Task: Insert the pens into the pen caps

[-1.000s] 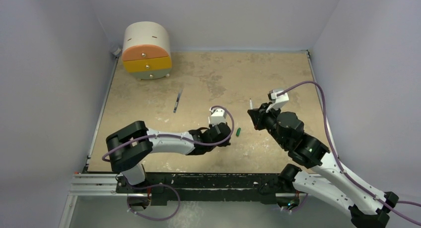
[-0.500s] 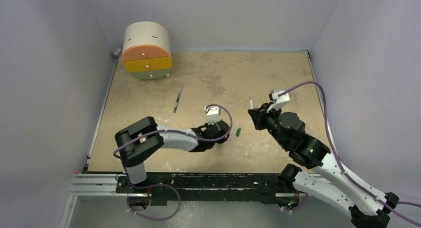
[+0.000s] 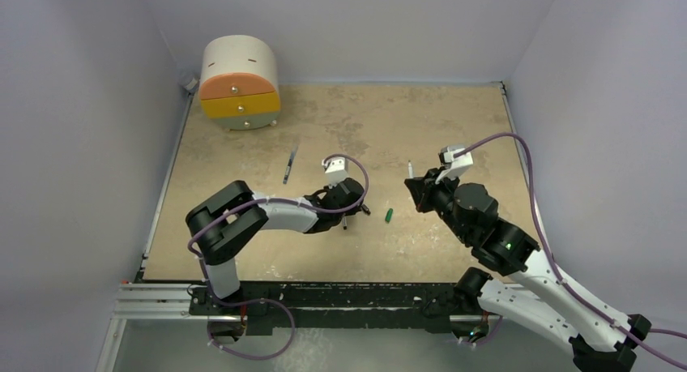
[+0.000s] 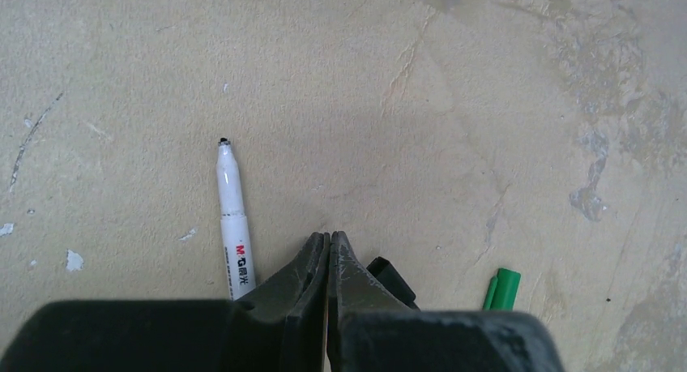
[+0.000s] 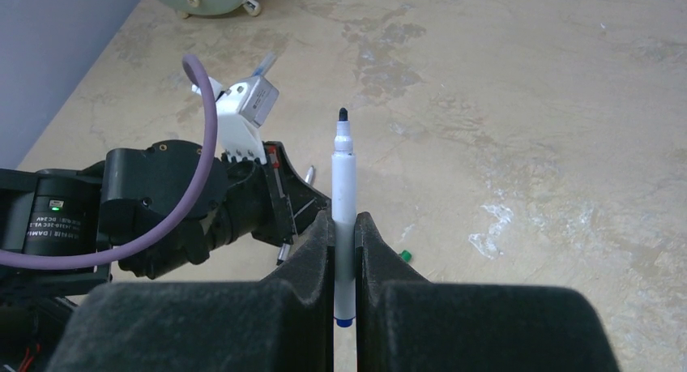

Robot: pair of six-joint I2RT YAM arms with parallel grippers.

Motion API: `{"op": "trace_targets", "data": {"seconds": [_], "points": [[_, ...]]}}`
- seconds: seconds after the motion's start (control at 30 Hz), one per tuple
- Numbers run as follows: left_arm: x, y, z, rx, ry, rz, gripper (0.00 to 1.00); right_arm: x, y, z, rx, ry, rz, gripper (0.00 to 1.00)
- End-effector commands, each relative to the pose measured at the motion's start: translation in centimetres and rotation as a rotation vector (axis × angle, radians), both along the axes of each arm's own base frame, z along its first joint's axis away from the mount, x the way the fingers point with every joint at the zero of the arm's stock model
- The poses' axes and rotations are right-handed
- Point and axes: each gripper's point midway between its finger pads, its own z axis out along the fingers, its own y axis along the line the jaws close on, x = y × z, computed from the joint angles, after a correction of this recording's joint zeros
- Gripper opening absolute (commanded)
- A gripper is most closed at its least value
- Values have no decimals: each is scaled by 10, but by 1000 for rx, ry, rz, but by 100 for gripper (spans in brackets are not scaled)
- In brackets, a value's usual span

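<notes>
On the beige table [image 3: 454, 121] the left gripper [image 4: 329, 241] is pressed together, empty; the right gripper [image 5: 344, 226] pinches a white pen [image 5: 343, 169]. The black cap [image 4: 390, 279] lies centrally, nearer the near edge; I think it should be grasped squarely, mouth toward the pen.

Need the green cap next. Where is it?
In the top view, the green cap lies just right of the shut left gripper, near the table's middle.
</notes>
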Motion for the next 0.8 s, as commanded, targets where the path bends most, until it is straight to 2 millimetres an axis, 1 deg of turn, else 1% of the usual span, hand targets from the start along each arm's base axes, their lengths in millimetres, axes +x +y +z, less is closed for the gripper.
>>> {"op": "trace_targets", "data": {"seconds": [0.0, 0.07, 0.13, 0.17, 0.23, 0.27, 0.3, 0.33, 0.37, 0.4, 0.43, 0.47, 0.5, 0.63, 0.7, 0.77], "points": [[2, -9, 9, 23, -13, -55, 0, 0, -2, 21, 45, -36, -7, 0], [-1, -10, 23, 23, -34, -43, 0, -1, -4, 20, 45, -34, -13, 0], [-5, -8, 39, 24, -54, 5, 10, -1, -5, 19, 47, -34, -17, 0], [-7, -7, 44, 18, -42, 44, 12, -1, -5, 18, 49, -33, -17, 0], [-11, -4, 47, 17, 15, 147, 8, -1, -3, 17, 50, -31, -13, 0], [-14, -4, 49, 38, 30, 179, 8, -1, -2, 17, 52, -31, -7, 0], [-16, -6, 54, 47, 21, 210, 14, -1, -1, 17, 53, -30, -5, 0], [-18, -11, 60, 40, 9, 235, 27, 0, 0, 17, 54, -30, -4, 0], [-20, -13, 61, 31, 10, 256, 33, 0, 0, 17, 57, -31, -2, 0], [-22, -14, 60, 7, 23, 285, 36, 0, 1, 17, 58, -32, 0, 0], [-22, -17, 58, -16, 37, 302, 36, -1, 1, 17, 59, -32, 4, 0], [-22, -18, 57, -36, 45, 326, 34, -1, 1, 19, 63, -35, 6, 0], [-21, -17, 55, -50, 49, 357, 31, -2, 1, 21, 68, -39, 7, 0], [-17, -7, 55, -74, 36, 461, 28, -6, -5, 27, 73, -49, 3, 0], [-15, -3, 54, -63, 20, 485, 24, -9, -10, 31, 75, -56, -6, 0], [-13, -5, 50, -76, 24, 504, 25, -11, -16, 35, 74, -67, -20, 0]]}}
